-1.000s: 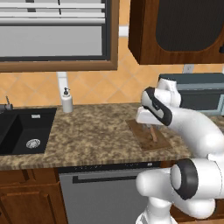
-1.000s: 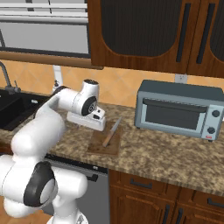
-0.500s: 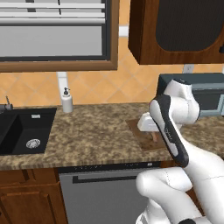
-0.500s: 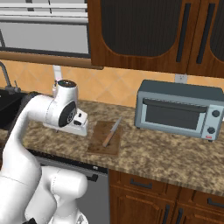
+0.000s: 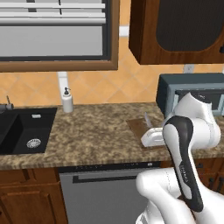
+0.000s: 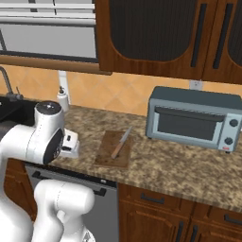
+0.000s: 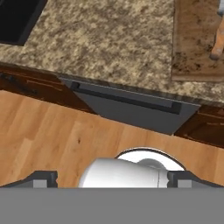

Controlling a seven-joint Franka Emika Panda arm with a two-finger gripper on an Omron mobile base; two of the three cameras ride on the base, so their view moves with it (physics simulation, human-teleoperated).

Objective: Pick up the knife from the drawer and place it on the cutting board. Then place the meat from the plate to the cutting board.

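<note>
One knife (image 6: 121, 143) on the board (image 6: 113, 149), lying lengthwise: blade toward the backsplash, tan handle toward the counter's front edge. Board sits flat on the granite counter (image 6: 179, 165), left of the toaster oven (image 6: 191, 118).

Arm pose: folded back tight over the counter's front edge, off to the sink side of the board. Right base view shows the elbow joint high and near the camera, white hand poking out just left of the board. Left base view shows the forearm with its dark strip running up the lower right, hand at the board's near edge, knife blade tip (image 5: 146, 119) visible above it.

Gripper (image 7: 111, 178): released, fingers (image 7: 41, 178) spread wide, nothing between them. Hand camera looks straight down past the counter lip at the dishwasher (image 7: 131, 111) front and wood floor (image 7: 57, 140); board corner (image 7: 197, 39) and knife handle end (image 7: 217, 43) at top right, sink (image 7: 17, 17) corner top left.
</note>
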